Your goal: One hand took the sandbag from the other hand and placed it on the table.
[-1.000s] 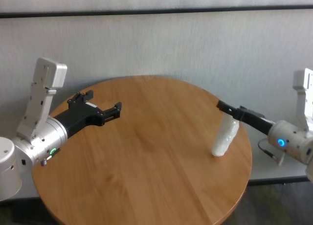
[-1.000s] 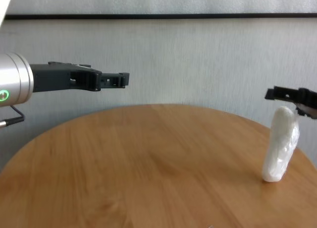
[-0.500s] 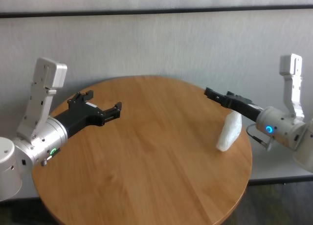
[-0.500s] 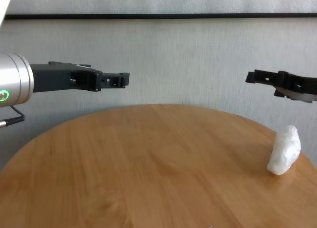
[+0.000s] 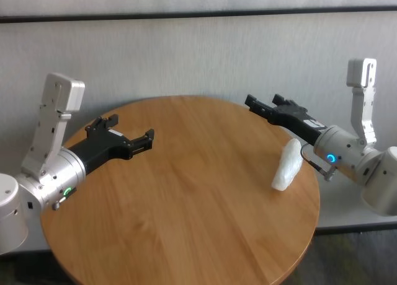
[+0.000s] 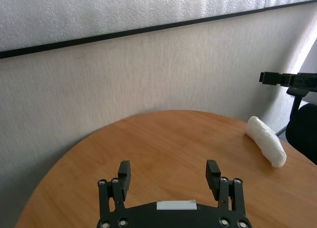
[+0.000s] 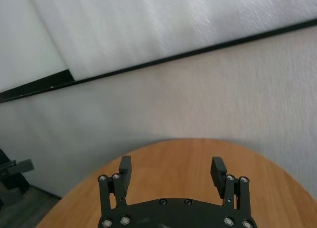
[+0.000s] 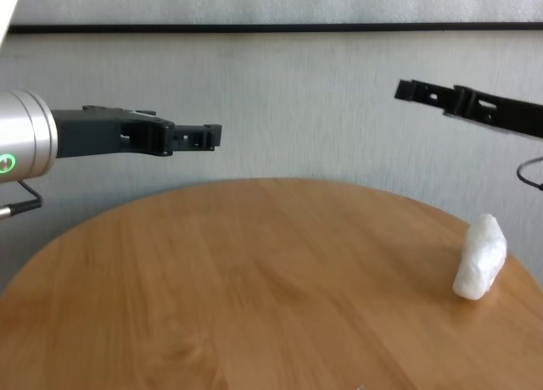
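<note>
Head view: sandbag (image 5: pixel 286 165) lies flat on the bench (image 5: pixel 186 198).
Right tool (image 5: pixel 263 105): above sandbag, fingers apart, empty.
Left tool (image 5: pixel 130 131): far from sandbag, fingers apart.

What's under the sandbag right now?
The sandbag lies on its side directly on the table, near the right edge, with nothing else visible beneath it. Its contact patch is hidden. The right gripper is above, open, apart.

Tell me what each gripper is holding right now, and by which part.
Nothing is held. The left gripper and the right gripper are both open and empty; the sandbag lies free on the table.
</note>
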